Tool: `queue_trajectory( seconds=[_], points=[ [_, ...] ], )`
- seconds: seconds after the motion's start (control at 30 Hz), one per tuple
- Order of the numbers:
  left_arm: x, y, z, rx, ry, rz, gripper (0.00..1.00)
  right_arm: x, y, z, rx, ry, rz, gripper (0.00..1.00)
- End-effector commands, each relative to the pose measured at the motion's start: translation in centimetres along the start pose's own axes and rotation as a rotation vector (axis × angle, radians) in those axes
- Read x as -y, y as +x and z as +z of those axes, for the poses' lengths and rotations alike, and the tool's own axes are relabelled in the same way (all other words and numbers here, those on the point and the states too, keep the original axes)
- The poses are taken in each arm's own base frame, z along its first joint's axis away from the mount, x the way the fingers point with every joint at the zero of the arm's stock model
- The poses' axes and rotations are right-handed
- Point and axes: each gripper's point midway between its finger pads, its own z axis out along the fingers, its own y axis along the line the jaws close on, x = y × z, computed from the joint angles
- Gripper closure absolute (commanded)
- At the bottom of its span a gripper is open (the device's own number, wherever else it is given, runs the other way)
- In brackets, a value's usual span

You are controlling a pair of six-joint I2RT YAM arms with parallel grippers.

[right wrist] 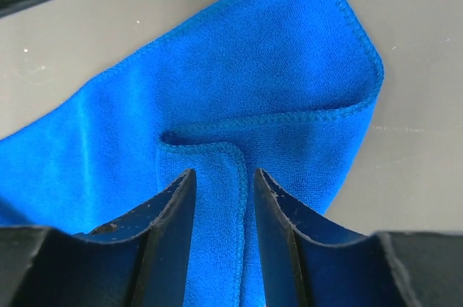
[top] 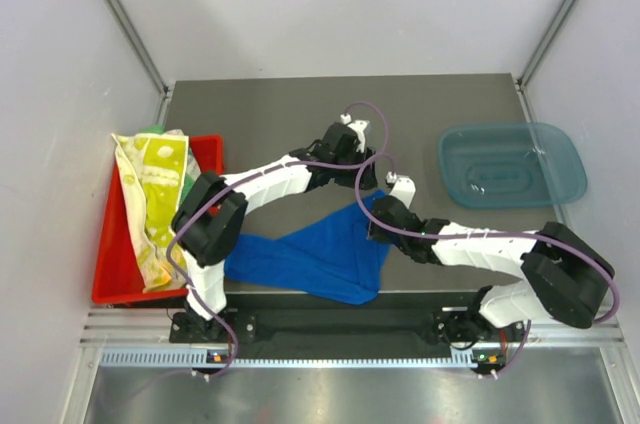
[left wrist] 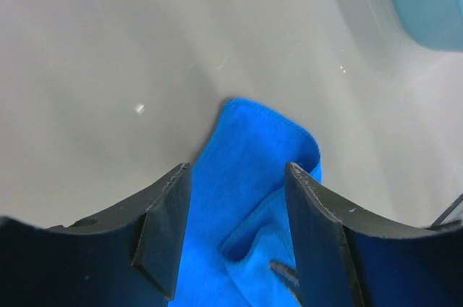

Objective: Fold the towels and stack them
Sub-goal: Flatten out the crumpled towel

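R gripper [right wrist: 224, 177] narrow, astride blue towel [right wrist: 275, 68] fold at its 2 o'clock corner; grip unclear. L gripper [left wrist: 237, 177] wide, hovering at towel's 12 o'clock.

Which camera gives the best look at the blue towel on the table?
The top camera: it alone shows nearly all of the blue towel and its overall shape. The right wrist camera shows one folded corner and its hem close up; the left wrist camera catches just a corner tip.
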Motion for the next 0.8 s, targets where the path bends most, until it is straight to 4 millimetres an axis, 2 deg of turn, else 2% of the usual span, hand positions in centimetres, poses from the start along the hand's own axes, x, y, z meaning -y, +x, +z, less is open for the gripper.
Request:
queue_trajectory(
  seconds=[0.0, 0.03, 0.13, 0.33, 0.5, 0.63, 0.67, 0.73, 0.77],
  points=[
    [1.8, -1.5, 0.7, -0.007, 0.093, 0.104, 0.41, -2.1, -1.8, 0.1, 0.061, -0.030, 0.032, 0.62],
    [2.0, -1.9, 0.9, -0.007, 0.096, 0.114, 0.41, -2.0, -1.7, 0.2, 0.057, -0.021, 0.028, 0.62],
    [1.8, -0.9, 2.4, -0.051, 0.117, 0.136, 0.41, -1.8, -1.5, 0.6, 0.054, -0.011, 0.023, 0.62],
    [1.2, 0.7, 4.1, -0.111, 0.128, 0.163, 0.40, -1.8, -0.8, 1.3, 0.041, -0.006, 0.010, 0.65],
    [0.8, 1.8, 4.8, -0.139, 0.141, 0.166, 0.40, -2.0, -0.8, 1.3, 0.046, -0.008, 0.012, 0.81],
    [0.6, 2.2, 5.3, -0.150, 0.137, 0.171, 0.39, -1.6, -1.7, 0.3, 0.078, -0.003, 0.020, 0.92],
    [0.5, 2.3, 5.3, -0.153, 0.137, 0.172, 0.39, -1.4, -1.8, 0.0, 0.086, -0.002, 0.021, 0.98],
    [0.4, 2.3, 5.5, -0.153, 0.136, 0.176, 0.39, -1.7, -3.0, -0.9, 0.121, -0.021, 0.041, 1.00],
    [0.4, 2.3, 5.5, -0.155, 0.137, 0.177, 0.39, -1.2, -2.8, -1.2, 0.113, -0.005, 0.033, 1.00]
  ],
)
